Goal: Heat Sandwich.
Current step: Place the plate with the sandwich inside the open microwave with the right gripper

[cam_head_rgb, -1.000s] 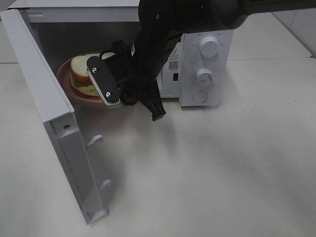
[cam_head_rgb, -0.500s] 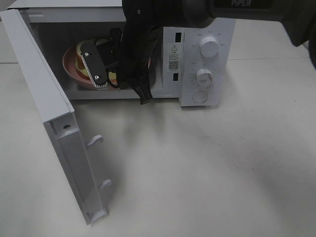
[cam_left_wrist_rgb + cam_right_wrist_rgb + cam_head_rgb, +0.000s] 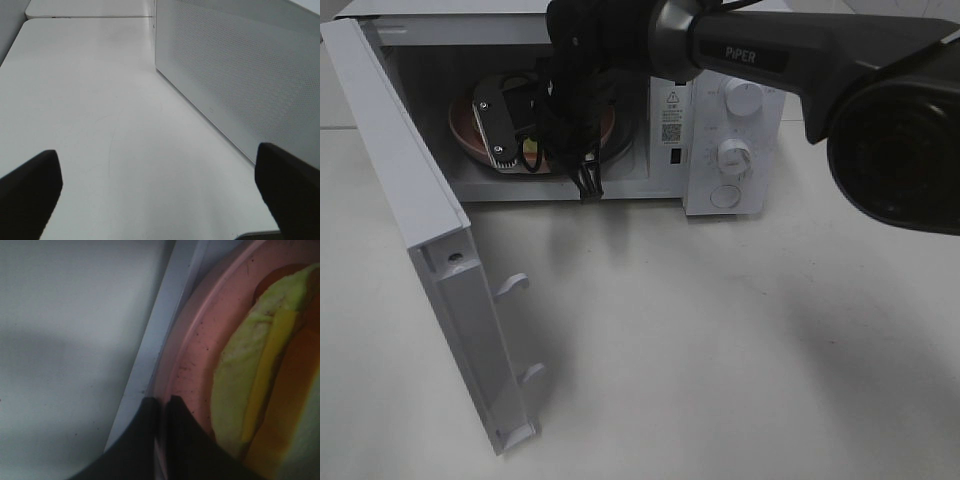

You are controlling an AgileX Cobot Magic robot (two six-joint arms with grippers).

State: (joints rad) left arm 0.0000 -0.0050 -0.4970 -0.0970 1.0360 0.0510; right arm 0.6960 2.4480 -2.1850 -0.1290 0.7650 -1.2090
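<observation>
**Exterior high.** White microwave (image 3: 760, 150) stands at the back of the pale table (image 3: 720, 350). Its door (image 3: 410, 200) is swung wide open on the microwave's left side. The control panel on the right carries two knobs, upper (image 3: 745, 97) and lower (image 3: 732, 155), with a round button (image 3: 724, 196) below them. The right arm (image 3: 770, 55), black, reaches across the front of the microwave and into the cavity. The right gripper (image 3: 515, 155) sits inside the cavity over the pink plate (image 3: 460, 120), which lies on the cavity floor toward the door side. The gripper hides the sandwich from this angle.

**Left wrist.** The left gripper (image 3: 160, 200) is spread wide, its two dark fingers at opposite sides with nothing between them but bare table (image 3: 100, 100). It hangs beside the microwave. Close by is a white dotted panel (image 3: 240, 75) of the microwave, and I cannot tell whether it is the door face or a side wall.

**Right wrist.** The right gripper (image 3: 162, 440) is clamped on the rim of the pink plate (image 3: 200, 355), with dark fingers (image 3: 145, 440) pressed against either side of the rim. The sandwich (image 3: 260, 380) lies on the plate inside the microwave, just beside the pinched rim. Its pale green, yellow and orange filling layers face the camera. A pale grey strip (image 3: 165, 330) runs along the outside of the plate's rim; the view is too close to identify it.
</observation>
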